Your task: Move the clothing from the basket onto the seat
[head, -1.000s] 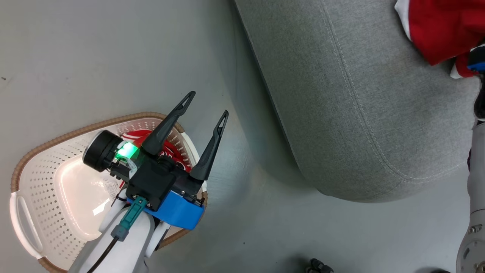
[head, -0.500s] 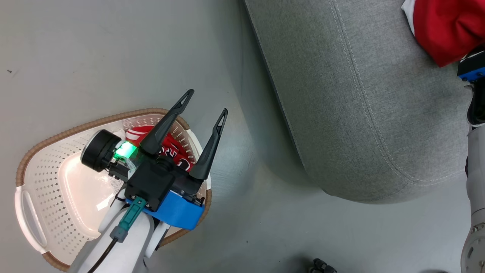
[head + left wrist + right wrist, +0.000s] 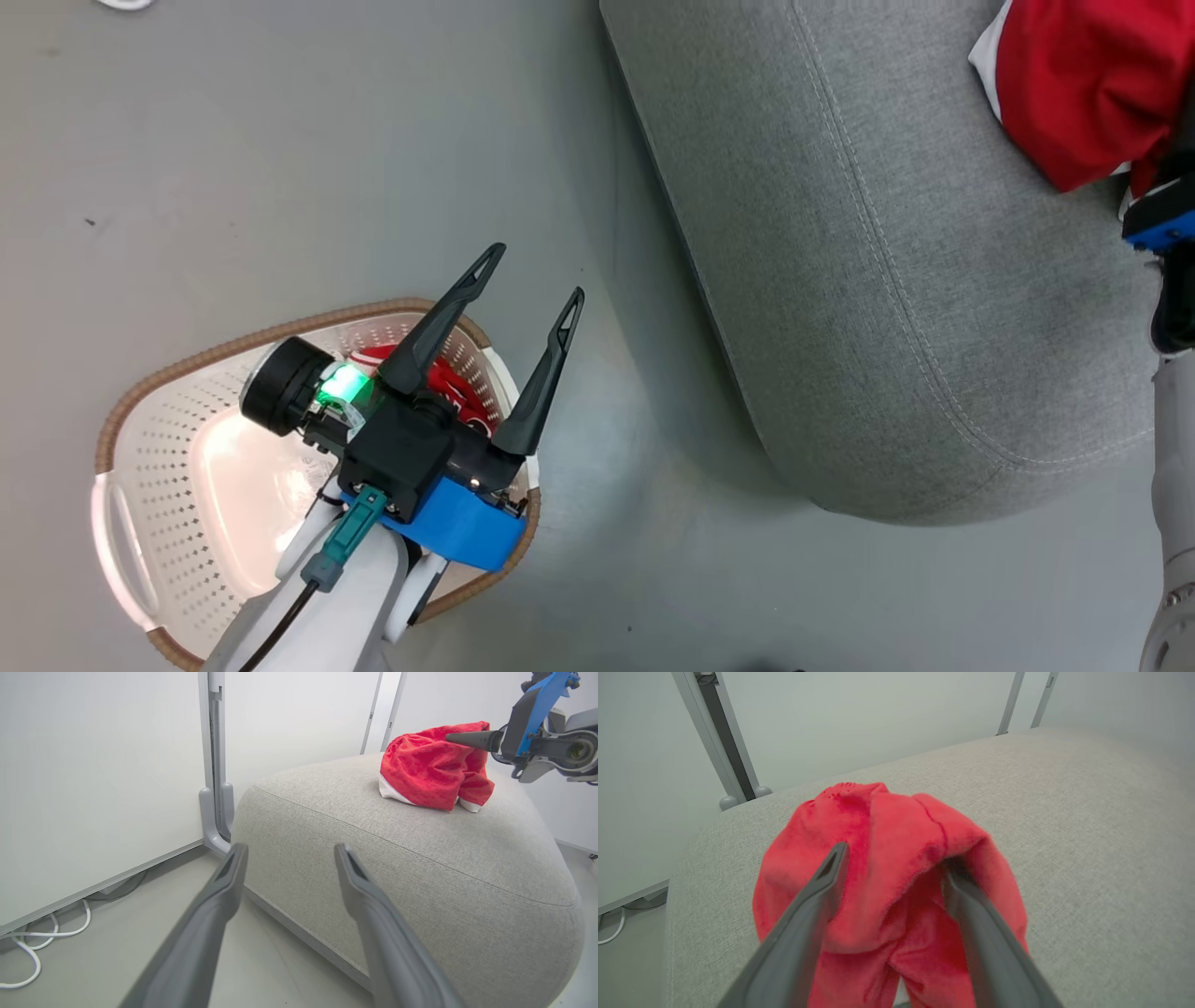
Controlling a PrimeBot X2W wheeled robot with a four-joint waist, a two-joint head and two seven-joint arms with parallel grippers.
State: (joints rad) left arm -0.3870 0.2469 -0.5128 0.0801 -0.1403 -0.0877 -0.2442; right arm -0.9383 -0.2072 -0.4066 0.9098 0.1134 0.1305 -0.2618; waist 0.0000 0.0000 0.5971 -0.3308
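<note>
The cream basket (image 3: 233, 343) with its brown rim stands on the floor at lower left. In it lies the red lettered jersey (image 3: 459, 385), mostly hidden under my left gripper (image 3: 534, 273), which hovers open above the basket's right end with nothing between its fingers (image 3: 290, 851). The grey sofa (image 3: 887, 280) lies to the right. On its top rests the plain red garment (image 3: 1074, 84) with white trim (image 3: 430, 770). My right gripper (image 3: 895, 858) is open, its fingers spread into the garment (image 3: 896, 826), and a fold of fabric covers the right fingertip.
A strip of grey floor (image 3: 635, 467) separates the basket from the sofa. Behind the sofa are white wall panels with a grey post (image 3: 215, 765). White cables (image 3: 28, 952) lie on the floor by the wall.
The head view has shifted, so basket and sofa sit lower and further right. The right gripper's blue body now sits lower against the red garment. The left gripper stays open over the basket.
</note>
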